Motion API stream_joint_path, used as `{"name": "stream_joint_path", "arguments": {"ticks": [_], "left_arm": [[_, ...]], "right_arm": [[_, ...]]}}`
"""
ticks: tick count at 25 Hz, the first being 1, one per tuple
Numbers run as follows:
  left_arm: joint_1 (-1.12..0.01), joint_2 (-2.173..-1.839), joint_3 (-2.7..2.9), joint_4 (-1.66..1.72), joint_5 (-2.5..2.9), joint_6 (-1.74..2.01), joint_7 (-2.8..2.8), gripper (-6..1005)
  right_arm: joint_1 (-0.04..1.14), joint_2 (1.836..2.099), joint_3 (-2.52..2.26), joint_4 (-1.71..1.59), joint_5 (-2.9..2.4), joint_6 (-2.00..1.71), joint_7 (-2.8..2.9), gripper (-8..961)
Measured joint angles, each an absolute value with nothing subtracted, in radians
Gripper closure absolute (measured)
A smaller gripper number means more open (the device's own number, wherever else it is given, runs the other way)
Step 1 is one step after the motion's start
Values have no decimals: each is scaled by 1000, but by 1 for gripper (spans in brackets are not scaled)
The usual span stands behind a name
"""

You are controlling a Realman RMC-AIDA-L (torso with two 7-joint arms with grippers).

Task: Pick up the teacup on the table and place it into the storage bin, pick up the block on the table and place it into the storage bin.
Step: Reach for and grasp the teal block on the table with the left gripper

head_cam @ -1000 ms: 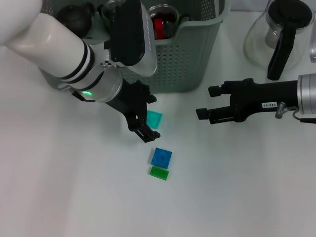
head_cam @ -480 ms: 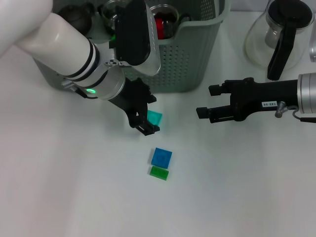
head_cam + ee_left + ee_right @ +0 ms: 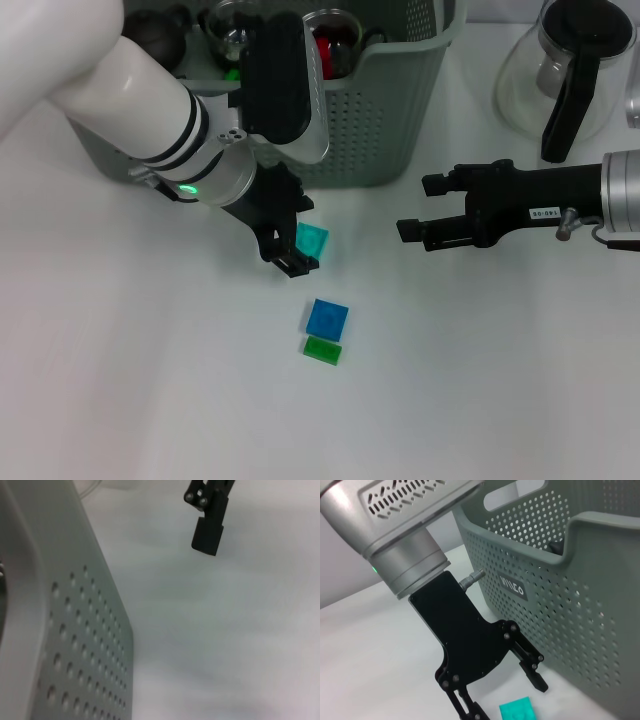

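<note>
On the white table (image 3: 150, 400), closest to the robot, lie two small blocks that touch: a green block (image 3: 322, 350) and a blue block (image 3: 327, 318) just behind it. A little farther back lies a third one, the teal block (image 3: 314, 239). So there are three blocks in all. The left gripper (image 3: 292, 232) hangs right at the teal block, with its black fingers (image 3: 290, 262) spread wide, one on each side of it. In the right wrist view the teal block (image 3: 519, 711) lies flat on the table between those open fingers (image 3: 532, 669), and they are not touching it. The right gripper (image 3: 420, 208) waits off to the right, well apart from the blocks, with its fingers open and holding nothing. Behind the left gripper stands the one storage bin (image 3: 390, 130), grey-green with many little holes. A shiny cup (image 3: 330, 35) with something red in it and a dark round teapot (image 3: 150, 35) sit inside. At the far right stands a glass jug (image 3: 560, 65) with a black handle. Since a second ago the left gripper has come down a bit and begun to close, and the blocks have not moved
</note>
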State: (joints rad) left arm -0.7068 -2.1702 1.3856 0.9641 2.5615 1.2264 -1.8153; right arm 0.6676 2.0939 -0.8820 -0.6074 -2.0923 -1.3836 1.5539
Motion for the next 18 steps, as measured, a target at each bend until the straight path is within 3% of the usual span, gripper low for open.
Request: {"name": "stream_joint_path", "arguments": {"ticks": [18], "left_arm": [[-715, -2172, 1408, 927, 2559, 1190, -1820, 219]], "right_arm": [[663, 2094, -880, -607, -2092, -1380, 1551, 71]]}}
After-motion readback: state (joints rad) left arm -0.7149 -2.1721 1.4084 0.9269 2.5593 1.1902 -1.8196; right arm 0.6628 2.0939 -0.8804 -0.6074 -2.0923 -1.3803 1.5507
